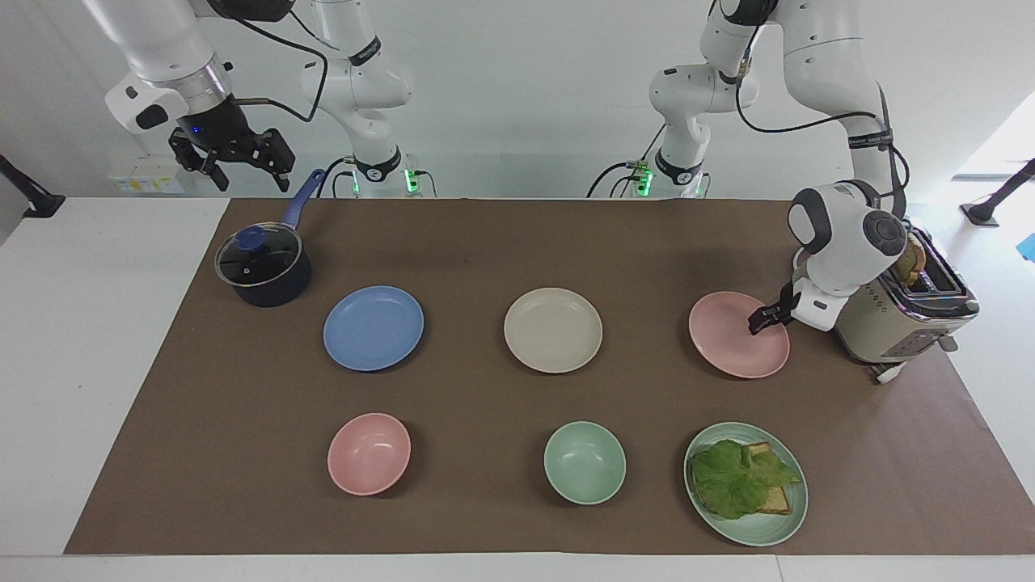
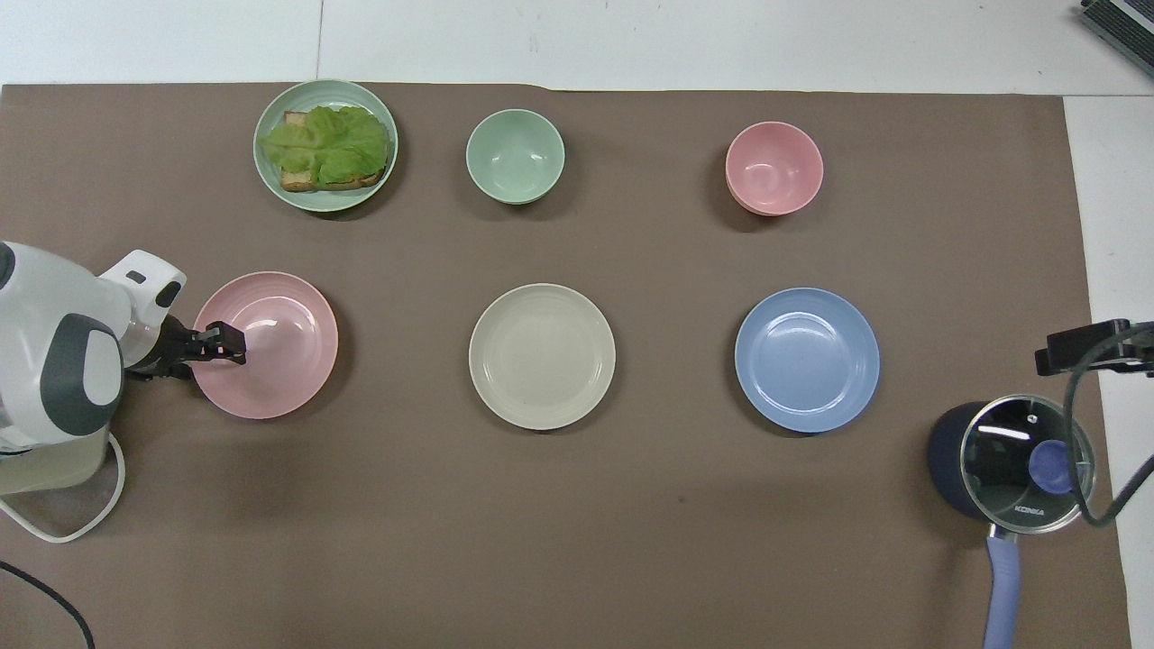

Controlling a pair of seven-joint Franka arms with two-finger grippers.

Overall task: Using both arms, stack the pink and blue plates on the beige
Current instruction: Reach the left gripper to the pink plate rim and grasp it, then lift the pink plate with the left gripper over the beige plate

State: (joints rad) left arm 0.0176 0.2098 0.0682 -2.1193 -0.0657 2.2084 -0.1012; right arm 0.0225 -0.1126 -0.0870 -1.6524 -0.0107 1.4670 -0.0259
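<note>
The white desk (image 1: 81, 364) carries a matte brown paper mat (image 1: 485, 242). Only the facing view shows most of the two glossy white arms. The overhead view cuts them to a rounded wrist and a black tip.

The left arm (image 1: 841, 226) bends down in front of the boxy beige toaster (image 1: 897, 323). Its end effector (image 1: 762, 319) is low at the rim of the pink plate (image 1: 728, 343), on the side toward the toaster. Whether it has closed on that rim I cannot tell. The right arm (image 1: 162, 48) waits, its end effector (image 1: 242, 174) spread open in the air by the dark pot (image 1: 263, 267). The pot has a glass lid with a blue knob.

Bread in the toaster's slot shows in the facing view alone.

Three shallow round plates lie apart in a row. The pink one is toward the left arm's end, the beige plate (image 1: 553, 330) is in the middle and the blue plate (image 1: 373, 327) is toward the right arm's end. Farther from the robots are a green plate (image 1: 776, 529) with toast and lettuce, a green bowl (image 1: 584, 462) and a pink bowl (image 1: 369, 453).
</note>
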